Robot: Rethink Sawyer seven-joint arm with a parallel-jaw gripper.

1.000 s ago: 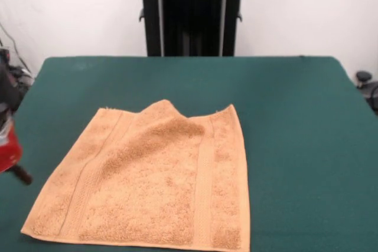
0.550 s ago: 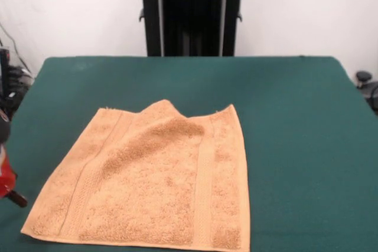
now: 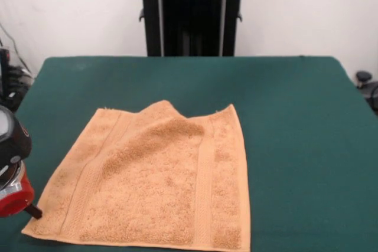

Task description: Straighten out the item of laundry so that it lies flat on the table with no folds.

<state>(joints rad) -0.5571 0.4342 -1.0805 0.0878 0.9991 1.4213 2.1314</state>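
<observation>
Towel (image 3: 156,181) lies mostly flat on surface (image 3: 295,116), far edge humped, beside the gripper (image 3: 32,210), which sits low at its corner, likely to pinch it; grip state unclear.

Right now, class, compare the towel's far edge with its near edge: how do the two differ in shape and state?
The far edge of the orange-tan hand towel is uneven: its middle is pushed into a raised, peaked fold. The near edge runs fairly straight and lies flat on the green table. The far edge looks shorter in this view; the near edge looks wider. Both are crossed by the same two woven band stripes.
</observation>
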